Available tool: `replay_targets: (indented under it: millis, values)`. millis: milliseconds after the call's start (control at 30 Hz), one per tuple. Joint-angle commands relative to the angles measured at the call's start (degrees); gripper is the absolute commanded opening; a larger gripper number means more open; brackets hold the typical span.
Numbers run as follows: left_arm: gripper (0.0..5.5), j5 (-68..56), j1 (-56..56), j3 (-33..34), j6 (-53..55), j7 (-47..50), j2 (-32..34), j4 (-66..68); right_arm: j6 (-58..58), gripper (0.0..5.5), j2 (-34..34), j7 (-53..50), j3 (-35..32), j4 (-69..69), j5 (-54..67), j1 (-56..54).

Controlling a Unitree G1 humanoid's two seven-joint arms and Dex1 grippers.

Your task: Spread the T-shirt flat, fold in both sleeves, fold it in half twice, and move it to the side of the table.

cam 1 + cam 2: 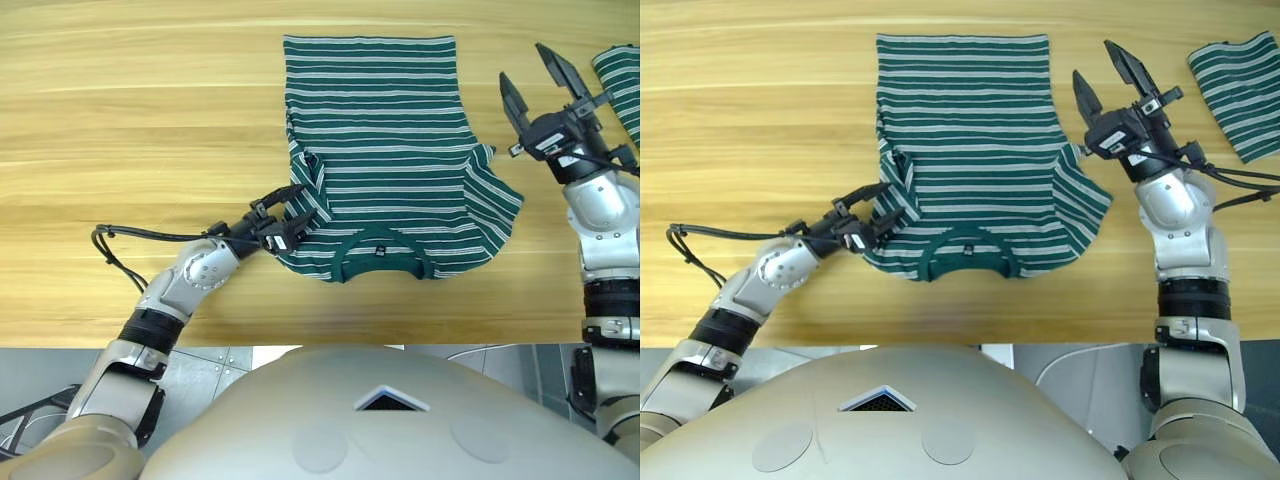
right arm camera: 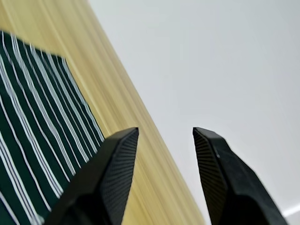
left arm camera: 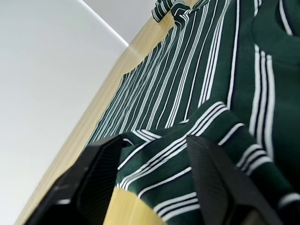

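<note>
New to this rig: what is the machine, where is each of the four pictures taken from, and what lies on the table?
It is a humanoid robot with two arms, each ending in a two-finger gripper. The two wide pictures look down from its head; the two close-ups come from wrist cameras. On the wooden table lies a green striped T-shirt, collar toward the robot. The left gripper is open at the shirt's shoulder edge; the right gripper is open beside the shirt, holding nothing. Another striped cloth lies at the right.
</note>
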Motion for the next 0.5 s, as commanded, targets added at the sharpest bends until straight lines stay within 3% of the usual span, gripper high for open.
replay_targets:
  millis: [33,133,267,500]
  values:
    - [2.74,2.13,1.82,1.24,1.48,1.32,1.32,0.91,3.95,2.14,-4.82,-5.98,-3.73,-0.14,-9.42,4.92]
    - [2.74,2.42,2.09,2.10,0.59,2.65,1.43,-0.90,8.01,2.14,-5.75,-9.43,-1.89,0.08,-16.86,9.36]
    - [2.74,0.08,2.15,3.93,-0.81,2.56,1.50,-3.61,10.93,2.14,-6.50,-6.79,3.74,1.33,-22.04,16.25]
    - [2.74,-1.80,3.20,5.04,-1.26,1.48,1.60,-7.26,14.86,2.14,-7.09,-2.54,11.93,5.84,-24.86,14.83]
